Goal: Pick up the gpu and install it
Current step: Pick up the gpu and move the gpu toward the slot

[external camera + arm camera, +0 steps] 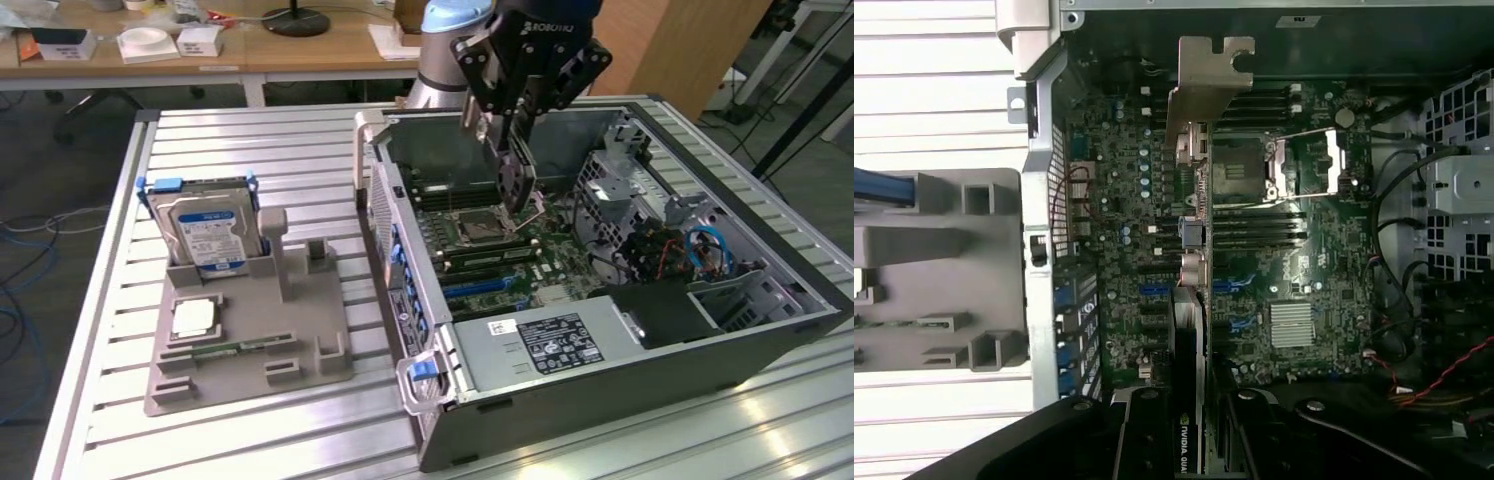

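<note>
- The gpu (517, 180) was held by the end effector (507, 125), whose fingers were closed partway onto one end of the card.
- The card was hung upright, directly below the end effector, above the open computer case (747, 345).
- It was positioned over the motherboard (1119, 215), beside the processor socket (1304, 165), with its pale bracket (1206, 90) turned away from the fingers.

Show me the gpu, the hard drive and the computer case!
gpu (515, 180): exterior view, middle of the dark hanging board.
hard drive (210, 238): exterior view, its blue-white label.
computer case (627, 395): exterior view, its dark outer wall.
</note>
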{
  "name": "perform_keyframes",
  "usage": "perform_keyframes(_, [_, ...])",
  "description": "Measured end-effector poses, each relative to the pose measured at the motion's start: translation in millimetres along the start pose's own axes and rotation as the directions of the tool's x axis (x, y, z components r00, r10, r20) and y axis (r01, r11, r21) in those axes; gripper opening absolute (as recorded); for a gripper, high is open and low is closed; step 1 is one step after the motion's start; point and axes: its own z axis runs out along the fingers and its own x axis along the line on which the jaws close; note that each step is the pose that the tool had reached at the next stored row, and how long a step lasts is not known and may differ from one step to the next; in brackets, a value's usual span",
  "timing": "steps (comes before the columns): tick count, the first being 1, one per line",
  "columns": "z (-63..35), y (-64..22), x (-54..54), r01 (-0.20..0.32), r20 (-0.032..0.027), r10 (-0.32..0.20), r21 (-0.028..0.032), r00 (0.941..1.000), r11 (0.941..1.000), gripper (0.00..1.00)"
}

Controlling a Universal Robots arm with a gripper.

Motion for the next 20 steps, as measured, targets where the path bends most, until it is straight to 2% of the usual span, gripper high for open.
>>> perform_keyframes(20, [1.3, 2.7, -39.3, 0.002, -0.0001, -0.002, -0.0001, 1.0000, 1.0000, 0.26])
